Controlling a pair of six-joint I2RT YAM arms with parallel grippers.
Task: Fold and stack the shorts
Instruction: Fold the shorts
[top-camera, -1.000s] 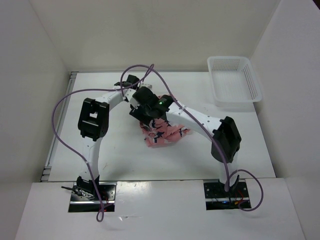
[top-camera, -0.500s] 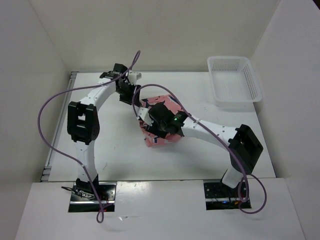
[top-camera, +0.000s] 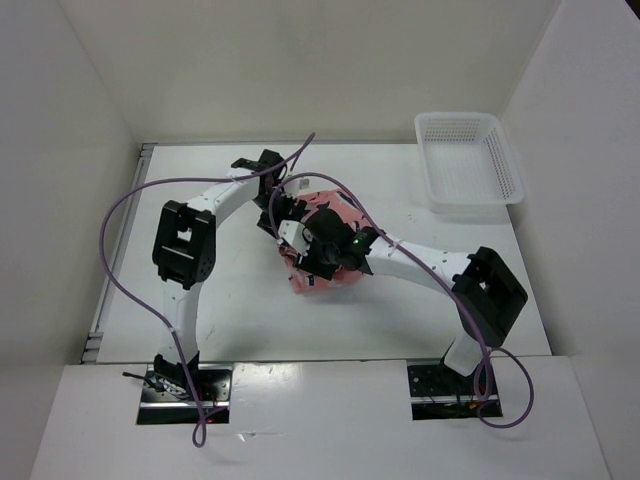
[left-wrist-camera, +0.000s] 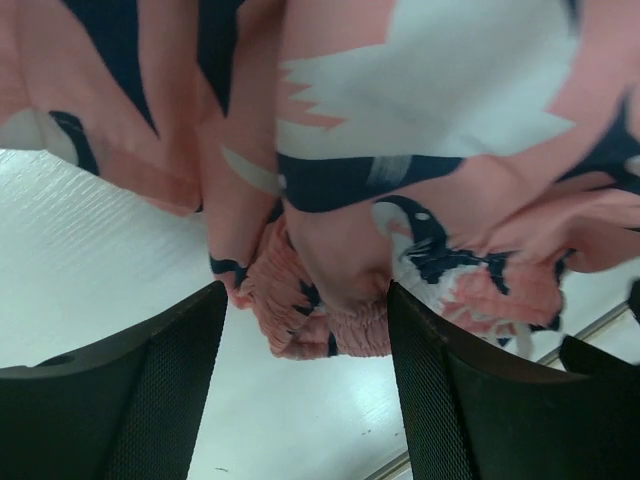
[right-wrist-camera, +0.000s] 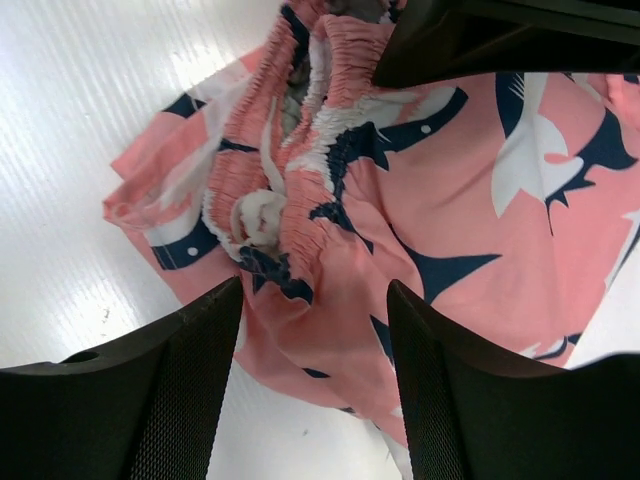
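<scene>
The left hand (left-wrist-camera: 305, 292) has its fingers spread wide, and the gathered waistband of the shorts (top-camera: 308, 281) shows between them, not pinched. The shorts lie crumpled on the white bench (top-camera: 230, 300) in the middle of the overhead frame. The right hand (right-wrist-camera: 312, 290) hovers just above them, fingers apart, gripping nothing. The white mesh basket (top-camera: 428, 170) sits at the upper right, well apart.

Robot lab, white-walled booth (top-camera: 300, 70) (white table (top-camera: 250, 320))

white arms (top-camera: 225, 195), black joint blocks (top-camera: 183, 245), purple cables (top-camera: 101, 245), black textured fingers (left-wrist-camera: 150, 400)
</scene>
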